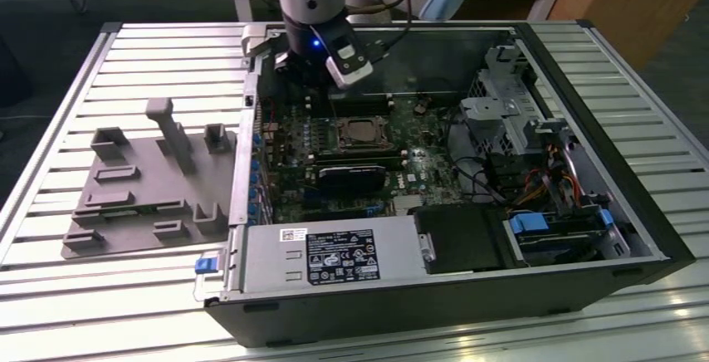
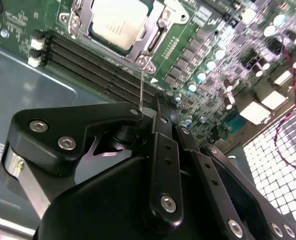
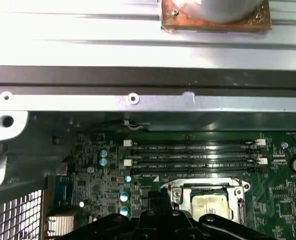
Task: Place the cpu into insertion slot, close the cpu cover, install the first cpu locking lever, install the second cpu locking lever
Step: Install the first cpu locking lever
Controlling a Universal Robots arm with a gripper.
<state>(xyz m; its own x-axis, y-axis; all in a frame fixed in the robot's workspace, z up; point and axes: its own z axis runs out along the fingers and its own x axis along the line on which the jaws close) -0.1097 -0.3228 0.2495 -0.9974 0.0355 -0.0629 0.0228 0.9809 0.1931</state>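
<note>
The cpu (image 1: 358, 132) lies in the insertion slot (image 1: 337, 134) on the green board inside the open computer case. Its silvery top (image 2: 117, 20) shows through the window of the cpu cover (image 2: 155, 39), which lies flat around it. In the first wrist view the cpu (image 3: 211, 205) and the cpu cover (image 3: 208, 187) sit just beyond the gripper (image 3: 157, 199). A thin wire locking lever (image 2: 141, 90) rises from the socket corner to the gripper (image 2: 155, 104), whose fingers are shut. I cannot tell if the lever is clamped or only touched. In the exterior view the gripper (image 1: 329, 95) hangs just behind the socket.
Long black memory slots (image 3: 198, 155) run beside the socket. A black card (image 1: 352, 178) lies in front of it, then the power supply (image 1: 332, 258). Drive cages (image 1: 499, 105) and cables fill the exterior view's right. The case wall (image 3: 138, 65) stands close behind. A grey fixture tray (image 1: 144, 188) rests outside.
</note>
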